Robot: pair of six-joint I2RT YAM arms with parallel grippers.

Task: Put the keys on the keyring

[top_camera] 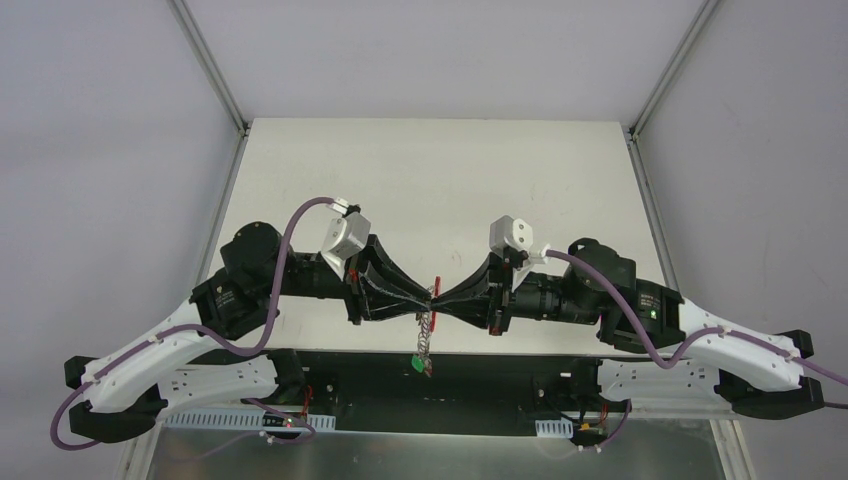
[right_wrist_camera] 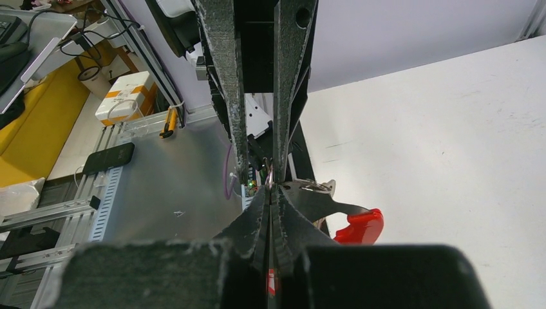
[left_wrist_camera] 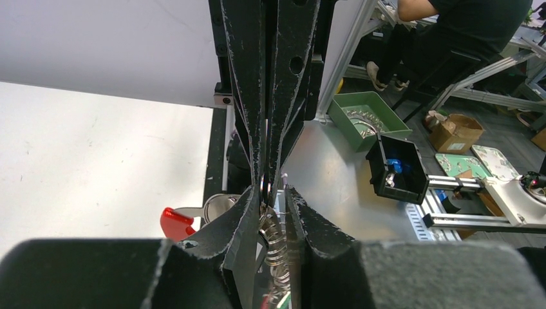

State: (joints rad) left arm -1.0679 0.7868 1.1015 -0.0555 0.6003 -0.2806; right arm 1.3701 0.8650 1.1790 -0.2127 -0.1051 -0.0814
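The keyring hangs in the air between my two grippers, above the table's near edge. Its silvery spring row (top_camera: 428,335) dangles toward the arm bases, and its red arc (top_camera: 436,285) points toward the table. Keys with a green tag (top_camera: 416,363) and a red tag (top_camera: 428,370) hang at the lower end. My left gripper (left_wrist_camera: 273,192) is part open around the spring coil (left_wrist_camera: 275,241), not yet closed on it. My right gripper (right_wrist_camera: 272,188) is shut on a thin part of the keyring, a red sliver showing between its fingers. The red arc (right_wrist_camera: 360,226) sticks out beside them.
The white table (top_camera: 430,180) lies beyond the grippers, with side rails left and right. Below the keyring runs the black base strip (top_camera: 480,385). Off the table are a green bin (left_wrist_camera: 360,106) of metal parts and a black box (left_wrist_camera: 396,168).
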